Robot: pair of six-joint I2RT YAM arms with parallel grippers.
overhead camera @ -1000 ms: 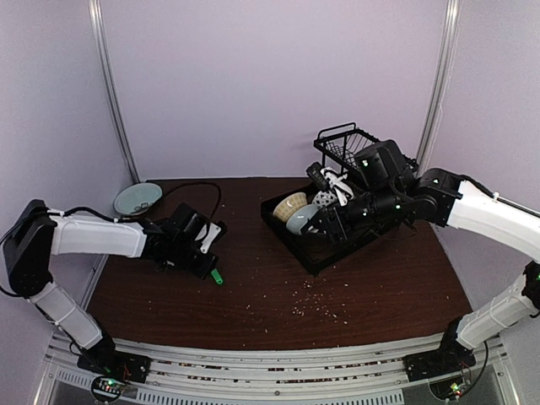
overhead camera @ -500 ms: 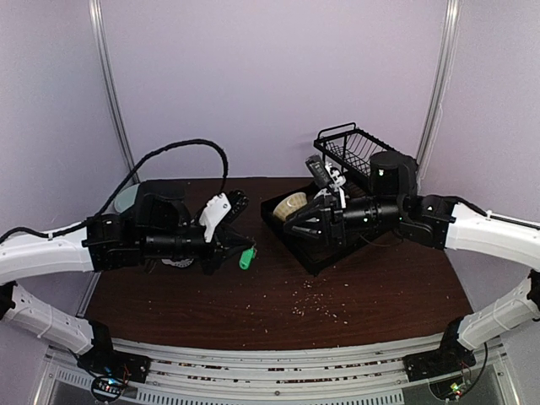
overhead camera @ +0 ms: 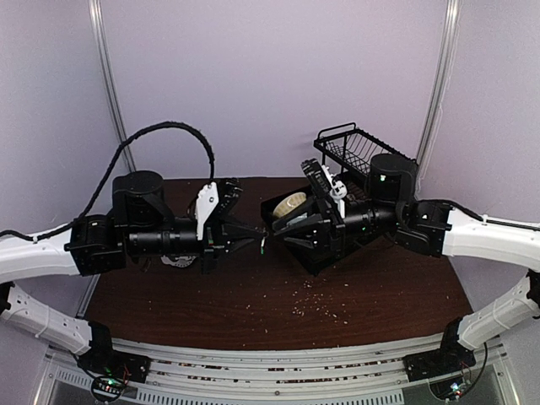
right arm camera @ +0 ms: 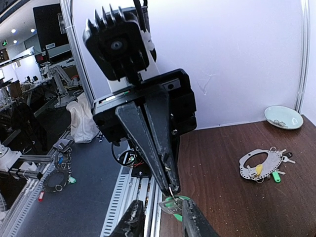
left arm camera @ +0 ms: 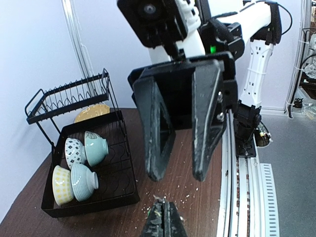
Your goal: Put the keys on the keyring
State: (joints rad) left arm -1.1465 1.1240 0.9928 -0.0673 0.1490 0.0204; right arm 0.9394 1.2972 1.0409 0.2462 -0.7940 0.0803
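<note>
- The left gripper (overhead camera: 257, 241) is raised above the middle of the table (overhead camera: 337, 304) and points right. Its fingers are pinched together on a key (right arm camera: 175, 201) with a green head.
- The right gripper (left arm camera: 177, 175) points left and meets it tip to tip. Its fingers stand a narrow gap apart, one on each side of the key's green head. Whether they touch the key cannot be told.
- The keyring (right arm camera: 247, 160) lies flat on the left part of the table, well apart from both grippers. A yellow-headed key (right arm camera: 257, 170) and a green-tagged key (right arm camera: 276, 176) lie with it.
- A pale dish (right arm camera: 283, 117) sits at the far left, beyond the keyring, with small metal bits in it.
- A black rack (left arm camera: 69, 94) stands at the far right of the table, with bowls (left arm camera: 84, 175) in its tray.
</note>
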